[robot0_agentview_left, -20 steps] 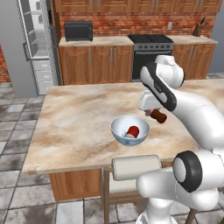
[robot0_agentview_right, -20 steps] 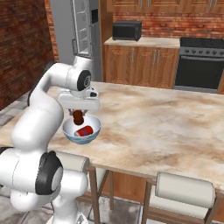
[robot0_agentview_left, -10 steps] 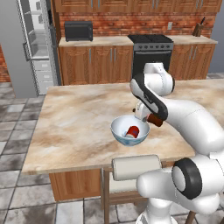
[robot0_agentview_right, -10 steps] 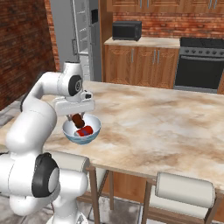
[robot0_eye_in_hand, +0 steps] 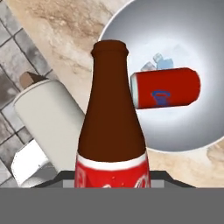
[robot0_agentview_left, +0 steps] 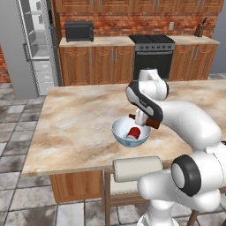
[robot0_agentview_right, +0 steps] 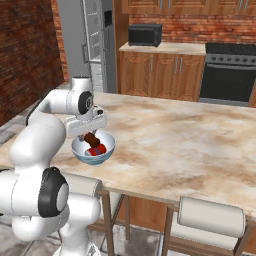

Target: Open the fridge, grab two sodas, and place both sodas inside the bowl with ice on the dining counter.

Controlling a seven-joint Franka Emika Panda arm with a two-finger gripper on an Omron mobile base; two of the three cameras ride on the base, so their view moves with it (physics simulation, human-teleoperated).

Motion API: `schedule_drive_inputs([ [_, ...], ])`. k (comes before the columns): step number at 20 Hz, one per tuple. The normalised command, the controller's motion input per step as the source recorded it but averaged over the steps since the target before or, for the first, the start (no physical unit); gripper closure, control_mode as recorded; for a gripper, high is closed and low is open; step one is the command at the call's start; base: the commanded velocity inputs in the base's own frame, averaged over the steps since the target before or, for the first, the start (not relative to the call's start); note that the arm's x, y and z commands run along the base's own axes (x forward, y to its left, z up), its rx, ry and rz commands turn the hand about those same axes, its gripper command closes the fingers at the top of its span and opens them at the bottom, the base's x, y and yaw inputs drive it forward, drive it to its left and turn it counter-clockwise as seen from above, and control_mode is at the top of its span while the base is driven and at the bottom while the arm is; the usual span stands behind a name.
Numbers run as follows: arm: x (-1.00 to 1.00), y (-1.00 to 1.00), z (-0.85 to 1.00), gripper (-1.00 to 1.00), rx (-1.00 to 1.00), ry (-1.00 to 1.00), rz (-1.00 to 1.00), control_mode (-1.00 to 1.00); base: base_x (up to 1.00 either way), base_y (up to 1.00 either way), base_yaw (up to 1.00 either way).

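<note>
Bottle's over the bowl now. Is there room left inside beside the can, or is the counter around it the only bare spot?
The can lies on its side across the middle of the bowl, ice behind it. Bare white floor shows on the bowl's side beneath the bottle, held in the gripper. The counter is bare all round the bowl.

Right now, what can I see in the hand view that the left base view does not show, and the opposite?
Hand view: the ice pieces beside the red can, and the cola bottle seen close, with its red label. Left base view: the open fridge, the stove, much of the dining counter. Both: the bowl, the can lying inside it, the bottle held above it, the stool.
</note>
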Motion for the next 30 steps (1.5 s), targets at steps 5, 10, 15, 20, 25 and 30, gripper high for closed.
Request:
schedule_drive_inputs([
  [5, 0.15, 0.04, -0.28, 1.00, -0.01, 0.00, 0.17, -1.00, 0.00, 0.00, 0.00],
  [10, 0.19, 0.00, -0.33, 1.00, 0.00, 0.00, 0.16, -1.00, 0.00, 0.00, 0.00],
  [15, 0.26, 0.00, -0.31, 1.00, 0.00, 0.01, 0.14, -1.00, 0.00, 0.00, 0.00],
  [20, 0.23, 0.00, -0.21, 1.00, 0.00, 0.00, 0.12, -1.00, 0.00, 0.00, 0.00],
  [25, 0.17, 0.02, -0.15, 1.00, 0.00, 0.00, 0.10, -1.00, 0.00, 0.00, 0.00],
  [30, 0.08, 0.09, -0.08, 1.00, 0.00, 0.00, 0.08, -1.00, 0.00, 0.00, 0.00],
])
